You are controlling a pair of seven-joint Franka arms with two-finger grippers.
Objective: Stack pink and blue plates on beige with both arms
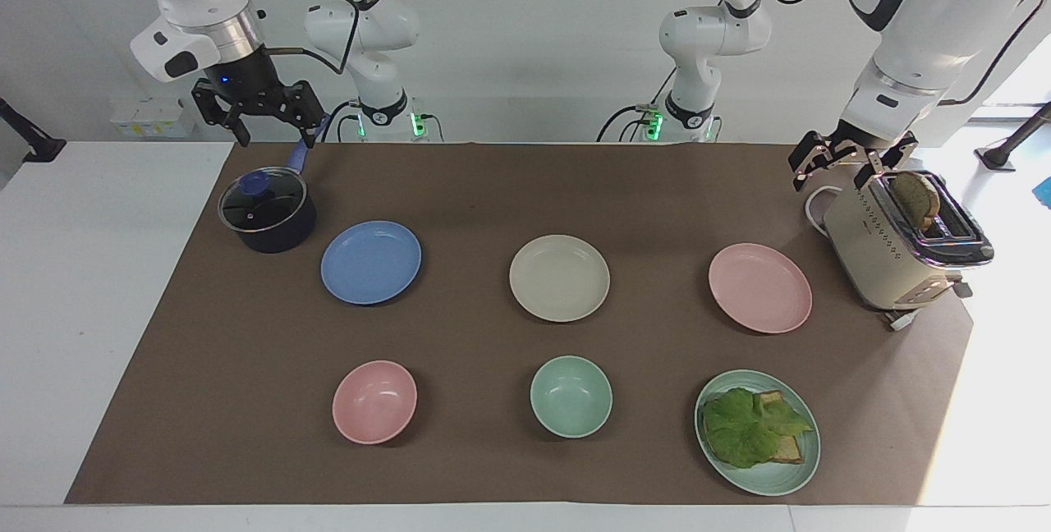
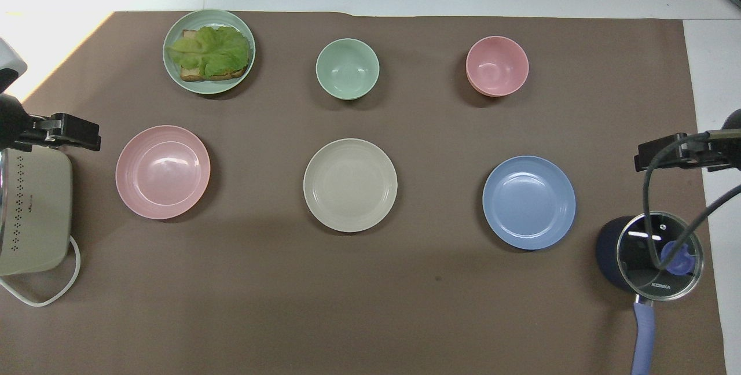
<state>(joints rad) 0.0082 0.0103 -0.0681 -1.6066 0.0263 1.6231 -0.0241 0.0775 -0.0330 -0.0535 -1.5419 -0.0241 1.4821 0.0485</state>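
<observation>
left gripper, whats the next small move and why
Probably swing the open left gripper from above the toaster over the pink plate. That plate lies bare beside the toaster, not yet on the beige plate.

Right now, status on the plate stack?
Left gripper open above toaster; right gripper open above pot. Pink plate, blue plate, beige plate apart, unstacked.

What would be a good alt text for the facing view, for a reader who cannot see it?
Blue plate, beige plate and pink plate lie apart in a row on a brown mat, none stacked. The left claw hangs open beside a toaster; the right claw hangs open above a lidded pot.
</observation>
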